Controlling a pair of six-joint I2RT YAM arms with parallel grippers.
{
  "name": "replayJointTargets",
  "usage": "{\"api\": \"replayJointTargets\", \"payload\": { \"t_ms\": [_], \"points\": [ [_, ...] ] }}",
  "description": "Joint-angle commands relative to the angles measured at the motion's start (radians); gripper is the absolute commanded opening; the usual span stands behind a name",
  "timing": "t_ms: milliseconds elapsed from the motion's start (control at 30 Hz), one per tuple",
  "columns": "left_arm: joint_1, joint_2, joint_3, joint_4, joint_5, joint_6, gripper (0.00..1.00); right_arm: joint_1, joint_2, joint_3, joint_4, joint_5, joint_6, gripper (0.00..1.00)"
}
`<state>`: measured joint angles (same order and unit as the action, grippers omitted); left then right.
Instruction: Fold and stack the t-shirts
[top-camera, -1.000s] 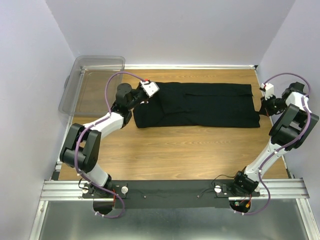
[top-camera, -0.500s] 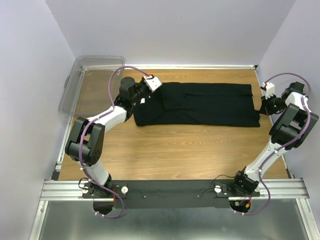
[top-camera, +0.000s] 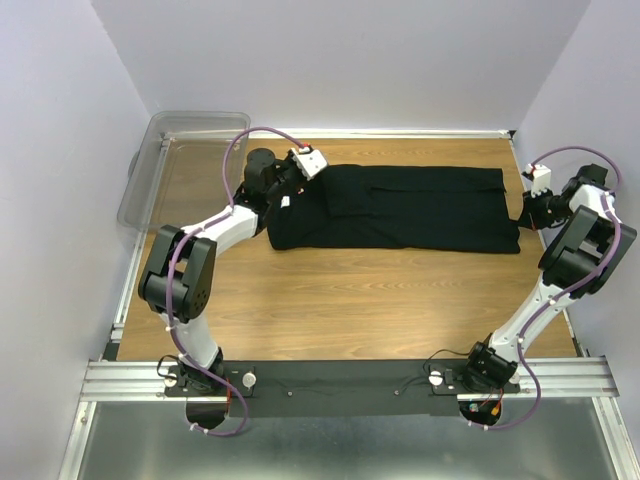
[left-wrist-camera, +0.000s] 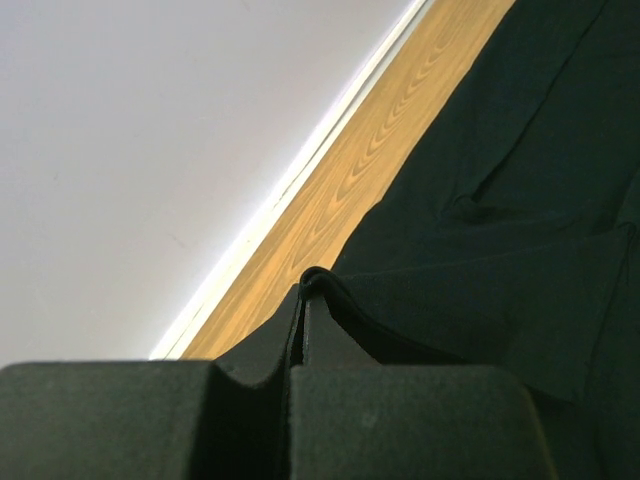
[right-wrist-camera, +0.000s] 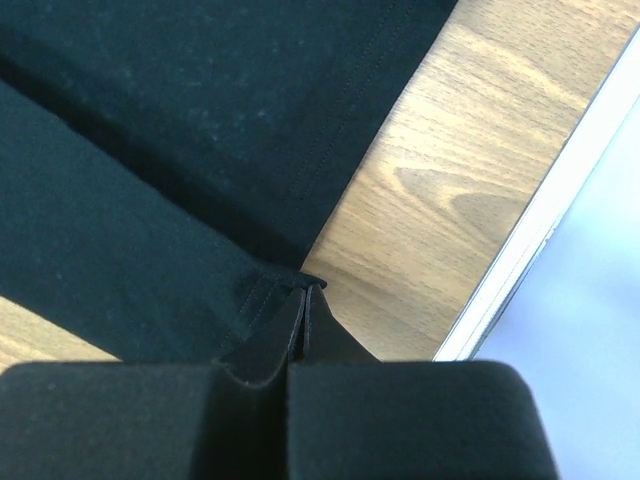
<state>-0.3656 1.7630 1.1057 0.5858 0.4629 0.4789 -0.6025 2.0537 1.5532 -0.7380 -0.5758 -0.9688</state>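
A black t-shirt (top-camera: 400, 208) lies folded into a long strip across the far half of the wooden table. My left gripper (top-camera: 293, 188) is at its left end, shut on a fold of the black t-shirt (left-wrist-camera: 440, 300) and holding that edge well above the table. My right gripper (top-camera: 524, 212) is at the shirt's right end near the table's right edge, shut on the hemmed corner of the black t-shirt (right-wrist-camera: 150, 180). A small white neck label (top-camera: 286, 203) shows by the left gripper.
A clear plastic bin (top-camera: 185, 165) stands at the far left corner, just left of the left arm. The wooden table (top-camera: 350, 290) has white walls close behind and on both sides. The table's white back rim (left-wrist-camera: 290, 190) runs beside the shirt.
My left gripper has moved to the right and slightly back, carrying the shirt's left edge over the cloth. The right gripper has barely moved.
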Motion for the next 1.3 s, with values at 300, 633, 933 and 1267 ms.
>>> {"api": "replayJointTargets", "payload": {
  "t_ms": [300,633,933,1267],
  "points": [
    [0.010,0.036,0.056,0.002,-0.012,0.001,0.00,-0.008,0.028,0.028,0.069,0.016,0.061,0.03],
    [0.010,0.038,0.060,-0.001,-0.015,-0.010,0.00,-0.008,0.040,0.036,0.083,0.010,0.070,0.04],
    [0.010,0.047,0.069,-0.012,-0.012,-0.013,0.00,0.003,0.037,0.048,0.089,-0.010,0.100,0.26],
    [0.010,0.041,0.069,-0.012,-0.007,-0.013,0.00,0.113,-0.081,-0.022,0.095,-0.078,0.144,0.49]
  ]
}}
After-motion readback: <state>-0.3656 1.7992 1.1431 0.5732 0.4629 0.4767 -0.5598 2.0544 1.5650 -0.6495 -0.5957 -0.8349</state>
